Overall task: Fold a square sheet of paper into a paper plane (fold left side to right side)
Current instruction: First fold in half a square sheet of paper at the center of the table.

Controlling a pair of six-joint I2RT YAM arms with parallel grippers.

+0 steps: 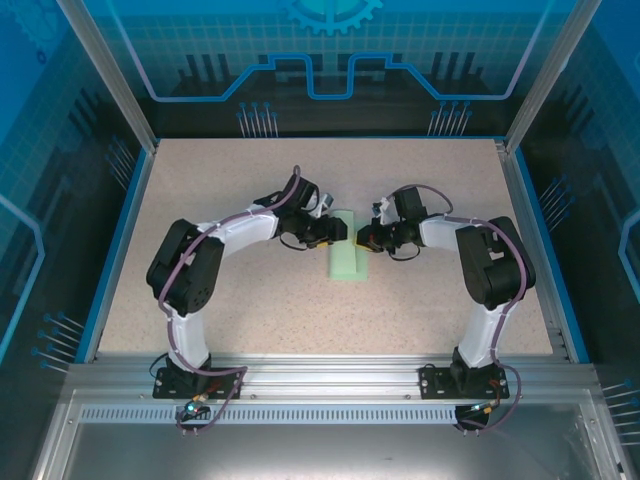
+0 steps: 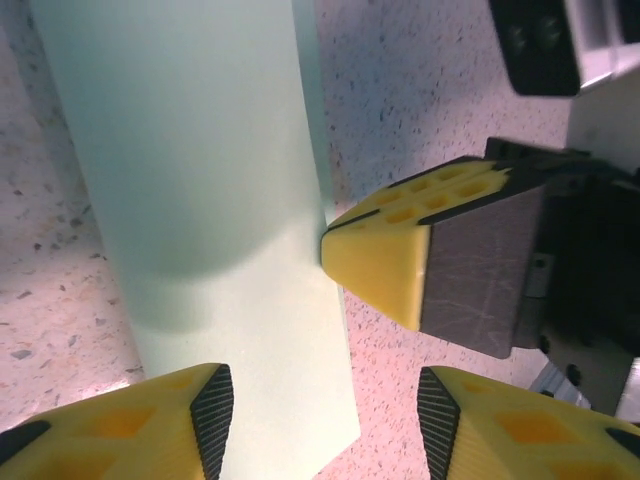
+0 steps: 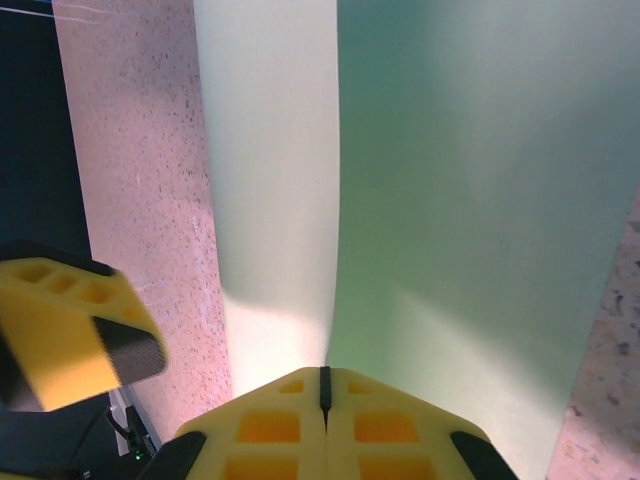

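Closest to the right wrist lens, the right tool has its yellow fingers pressed flat together. Their joined tip rests on a lengthwise seam of the mint-green sheet of paper; whether any layer is nipped between the pads I cannot tell. From the left wrist, the left tool stands partly spread with nothing between its fingers. One finger is over the paper and the other over the bare tabletop, so it straddles the long edge that the right tool's wedge tip touches.

From above, the sheet lies mid-tabletop as a narrow strip, with its long axis running roughly from 12 to 6 o'clock. The left tool reaches in from 9 o'clock and the right tool from 3 o'clock, and the two nearly meet over the strip's upper half.

The coming move probably turns on that axis. The 9 o'clock side has to swing over to the 3 o'clock side, hinging along the strip's length. The left arm is nearer that side, while the right tool looks placed to pin the opposite edge.

The speckled tabletop is flat and hard, so thin paper lying flush on it gives a finger little to get under, and a slip could skew the crease. Room is ample: the tabletop stretches wide on every side, and the blue-lit enclosure walls stand well apart from both arms.
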